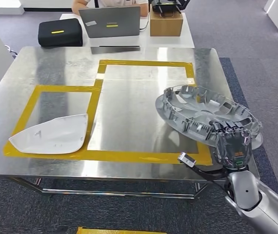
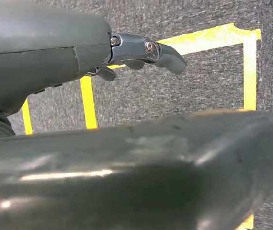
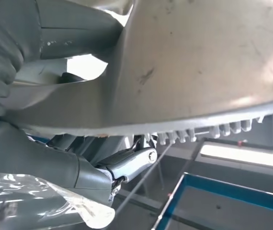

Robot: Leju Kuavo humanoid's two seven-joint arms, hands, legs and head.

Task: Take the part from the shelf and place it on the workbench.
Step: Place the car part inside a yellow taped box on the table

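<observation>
The right robot hand [image 1: 237,146] grips the near rim of a round silver wheel cover [image 1: 204,112] at the right end of the steel desk [image 1: 130,122], its fingers closed over the edge. The cover sits tilted, ribbed inner side up, far side lower toward the desk and near side raised in the hand; part of it overhangs the desk's right edge. Being round, it has no clear long axis. It lies across the right side of the large yellow tape outline [image 1: 145,156], whose middle is bare metal. A white curved panel [image 1: 51,135] lies in the smaller taped box at left, well apart from the cover. Beyond the far edge stand a laptop [image 1: 109,22], a black case [image 1: 60,32] and a cardboard box [image 1: 166,22]. The left robot hand [image 2: 142,50] hangs over taped carpet, fingers loosely apart, holding nothing.
</observation>
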